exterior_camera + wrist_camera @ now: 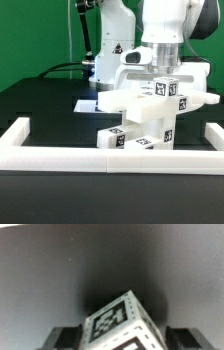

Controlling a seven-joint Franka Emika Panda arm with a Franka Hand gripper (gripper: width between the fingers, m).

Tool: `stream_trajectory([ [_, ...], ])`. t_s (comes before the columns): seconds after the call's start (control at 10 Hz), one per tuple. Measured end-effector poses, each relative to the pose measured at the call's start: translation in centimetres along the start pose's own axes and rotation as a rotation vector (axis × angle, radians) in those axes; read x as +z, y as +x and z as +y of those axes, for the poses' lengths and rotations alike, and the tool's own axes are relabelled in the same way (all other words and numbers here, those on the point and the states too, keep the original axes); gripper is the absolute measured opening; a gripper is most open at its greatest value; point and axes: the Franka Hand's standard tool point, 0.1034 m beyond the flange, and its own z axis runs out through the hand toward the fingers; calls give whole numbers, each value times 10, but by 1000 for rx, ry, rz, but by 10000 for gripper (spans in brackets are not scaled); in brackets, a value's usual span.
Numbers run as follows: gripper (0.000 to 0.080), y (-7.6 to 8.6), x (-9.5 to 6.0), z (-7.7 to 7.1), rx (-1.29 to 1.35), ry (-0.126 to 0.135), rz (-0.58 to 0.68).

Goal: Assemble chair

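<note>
Chair (pixel 150 115), partly stacked on the dark surface (pixel 40 100) behind the barrier wall (pixel 110 157), looks rigid, light, smooth plastic (likely slippery). Jaws of the gripper (pixel 165 72) pinch a tagged block (pixel 120 322); its flat sides suit gripping.

Chair (pixel 150 115) on table (pixel 40 100), behind barrier wall (pixel 110 157).

Matt white plastic chair (pixel 150 112) pieces with printed black-and-white tags, glossy white arm (pixel 165 25) above them, matt black table (pixel 40 100)
</note>
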Motion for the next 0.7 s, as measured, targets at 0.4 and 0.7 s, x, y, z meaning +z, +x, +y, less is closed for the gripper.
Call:
stream_trajectory([
  [0.4,396,0,0,0,0,0,0],
  [0.7,396,3,-20,5,-10,18,-7],
])
